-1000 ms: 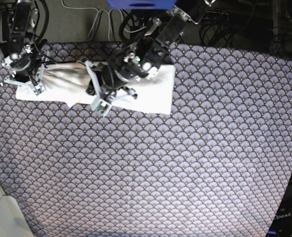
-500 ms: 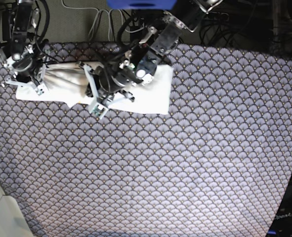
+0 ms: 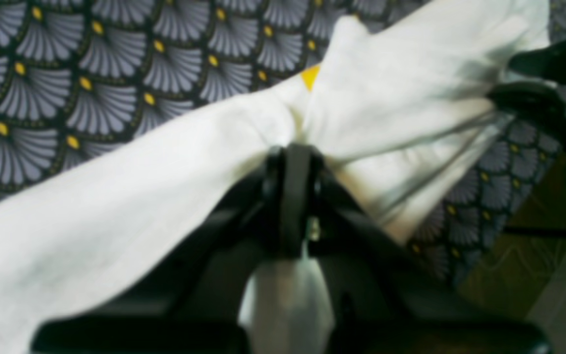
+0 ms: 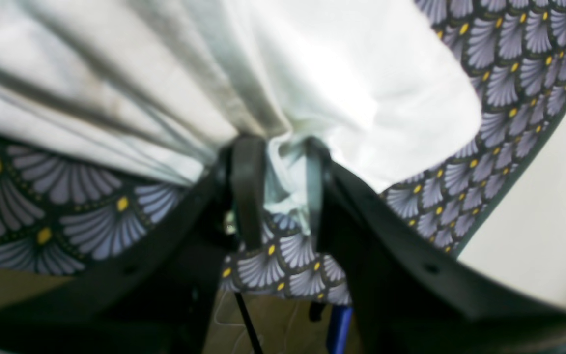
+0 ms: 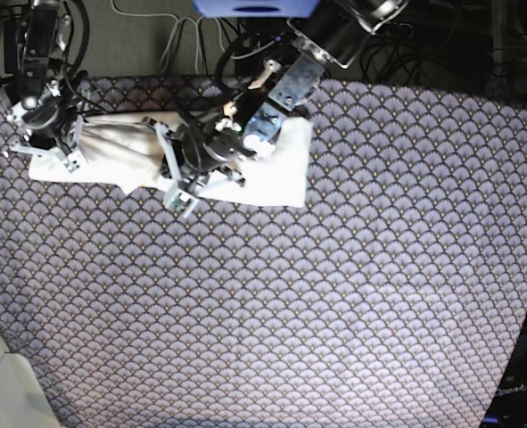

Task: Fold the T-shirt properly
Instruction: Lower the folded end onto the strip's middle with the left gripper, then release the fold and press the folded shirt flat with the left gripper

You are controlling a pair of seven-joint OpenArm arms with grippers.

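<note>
Overhead, the T-shirt (image 5: 272, 169) lies bunched along the far edge of the fan-patterned tablecloth (image 5: 334, 294), white reverse up, stretched between the two arms. The right gripper (image 5: 67, 147) holds the shirt's end nearest that view's left edge; the left gripper (image 5: 176, 183) holds it near mid-length. Left wrist view — the left gripper (image 3: 290, 152) has its jaws pressed together on a pinched fold of the T-shirt (image 3: 116, 172), the cloth drawn into taut creases toward the other arm; a small yellow patch of print (image 3: 311, 76) shows just beyond the fold. Right wrist view — the right gripper (image 4: 275, 147) has its jaws narrowly parted, with a gathered tuck of the T-shirt (image 4: 337, 73) clamped between them and pleats radiating away across the tablecloth (image 4: 42, 206). Cables (image 5: 183, 40) hang behind the table's far edge.
</note>
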